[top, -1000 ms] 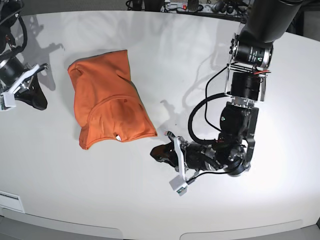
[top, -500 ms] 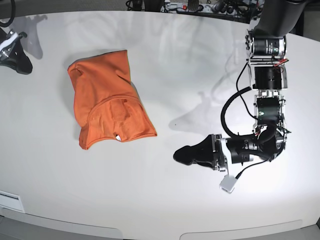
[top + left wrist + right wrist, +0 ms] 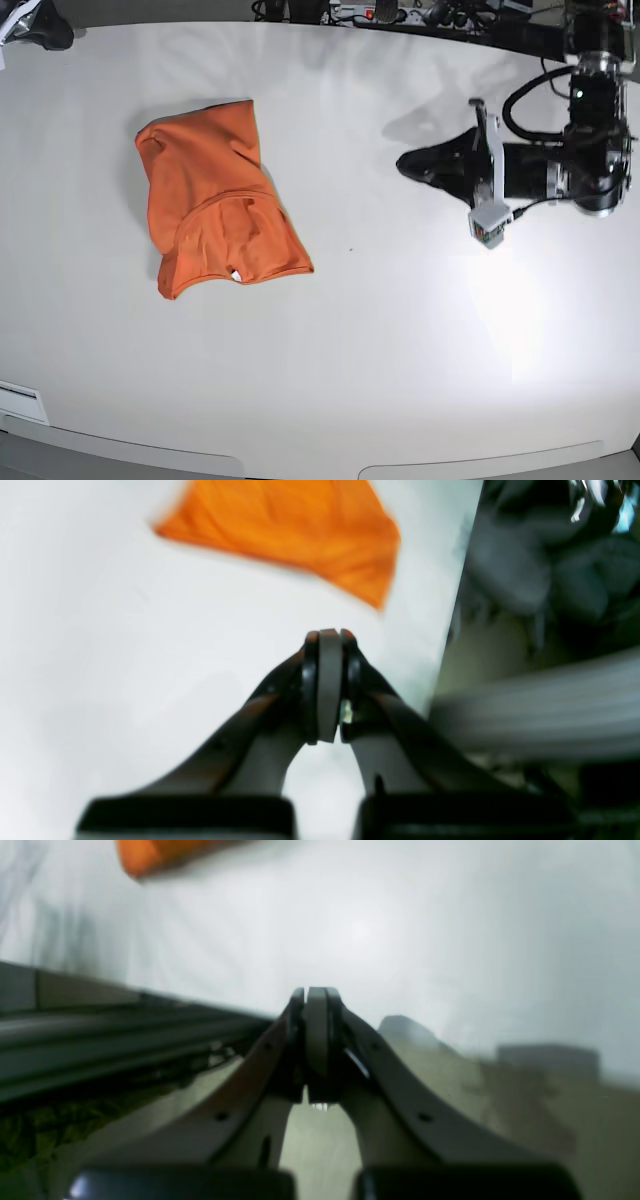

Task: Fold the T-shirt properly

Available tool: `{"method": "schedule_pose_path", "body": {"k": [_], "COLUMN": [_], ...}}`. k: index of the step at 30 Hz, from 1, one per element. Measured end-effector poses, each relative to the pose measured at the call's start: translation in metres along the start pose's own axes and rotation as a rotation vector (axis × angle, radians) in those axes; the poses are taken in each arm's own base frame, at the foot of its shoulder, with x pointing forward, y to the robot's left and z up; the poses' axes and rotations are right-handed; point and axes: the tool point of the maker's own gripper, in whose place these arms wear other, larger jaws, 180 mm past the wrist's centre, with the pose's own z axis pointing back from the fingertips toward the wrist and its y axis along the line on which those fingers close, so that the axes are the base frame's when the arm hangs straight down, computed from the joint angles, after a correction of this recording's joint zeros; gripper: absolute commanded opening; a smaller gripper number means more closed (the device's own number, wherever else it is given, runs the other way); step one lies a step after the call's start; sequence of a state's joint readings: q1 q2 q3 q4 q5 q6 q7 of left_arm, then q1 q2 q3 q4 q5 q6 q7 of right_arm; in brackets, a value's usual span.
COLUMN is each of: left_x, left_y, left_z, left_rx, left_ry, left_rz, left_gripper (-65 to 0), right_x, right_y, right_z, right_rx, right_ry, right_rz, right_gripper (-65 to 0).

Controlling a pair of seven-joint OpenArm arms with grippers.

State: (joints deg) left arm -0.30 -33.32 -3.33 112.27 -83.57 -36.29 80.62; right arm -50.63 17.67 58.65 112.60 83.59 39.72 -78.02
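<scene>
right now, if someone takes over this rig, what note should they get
Left hand: shut, empty, above the table well apart from the cloth.
Right hand: shut, empty, out at the table's far corner; barely in the base view.
T-shirt: lies alone on the table, folded into a flat, slightly uneven packet; a bit of white shows at its near edge.
Done: cloth folded into a compact packet, nothing held.
Left: it looks folded; just finish drawing the arms back.
</scene>
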Motion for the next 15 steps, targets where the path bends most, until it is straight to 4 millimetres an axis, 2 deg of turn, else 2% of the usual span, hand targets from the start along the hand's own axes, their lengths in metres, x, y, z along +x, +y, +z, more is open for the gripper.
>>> {"method": "schedule_pose_path", "body": {"k": [3, 7, 11, 15], "left_x": [-0.019, -0.05, -0.079, -0.117], "left_y": [-0.032, -0.06, -0.088, -0.12], "left_z": [0.01, 0.024, 0.034, 0.044], "left_rx": [-0.002, 0.022, 0.028, 0.0], "left_ry": [0.067, 0.146, 0.195, 0.27], "left_rz": [-0.03, 0.015, 0.127, 0.303], "left_gripper": [-65.0, -65.0, -65.0, -65.0], "right_x": [-0.017, -0.046, -0.08, -0.096], "right_y": [-0.006, -0.008, -0.002, 0.005], "right_z": [0.016, 0.035, 0.052, 0.061], "right_rx": [-0.044, -0.081, -0.097, -0.1], "right_ry": [0.046, 0.135, 0.234, 0.264], "right_rz": [-0.03, -0.075, -0.135, -0.183], "right_gripper": [-65.0, -65.0, -65.0, -65.0]}}
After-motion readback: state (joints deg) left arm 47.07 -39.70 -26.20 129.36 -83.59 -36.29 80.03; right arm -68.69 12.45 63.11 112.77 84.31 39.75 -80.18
